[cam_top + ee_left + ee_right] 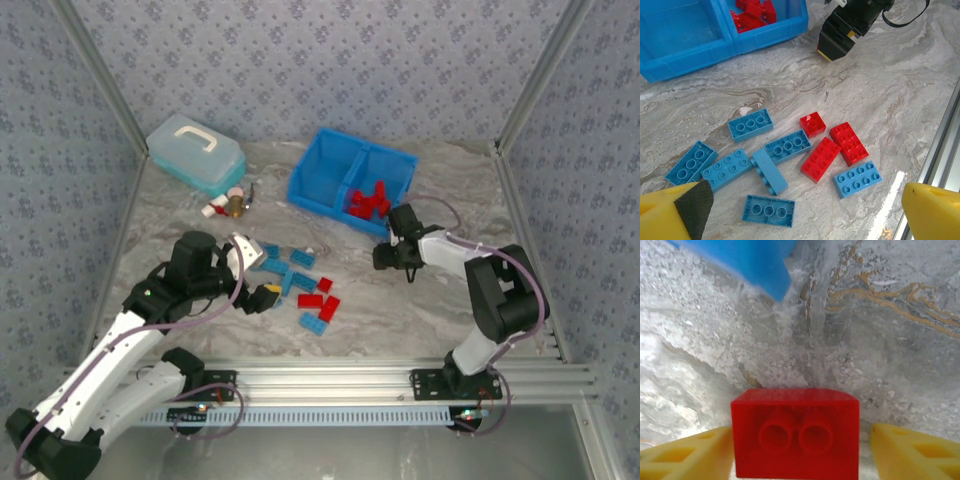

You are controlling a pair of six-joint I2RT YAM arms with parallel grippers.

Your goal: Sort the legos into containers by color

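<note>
Several blue legos (760,170) and three red legos (832,147) lie scattered on the marble table (900,90); from above the same pile (298,282) is at centre. My left gripper (805,207) hovers open over this pile (255,272), holding nothing. The bright blue bin (330,142) stands behind; its right compartment holds red legos (368,202), its left one looks bare (675,25). My right gripper (385,257) sits low before the bin. A red lego (796,432) stands between its fingers, against the left finger (695,455), with a gap to the right finger (910,450).
A pale blue lidded box (195,152) with a white handle stands at back left, small red-white and brass items (228,205) beside it. The aluminium rail (400,380) runs along the near edge. The bin's corner (765,270) lies just ahead of the right gripper.
</note>
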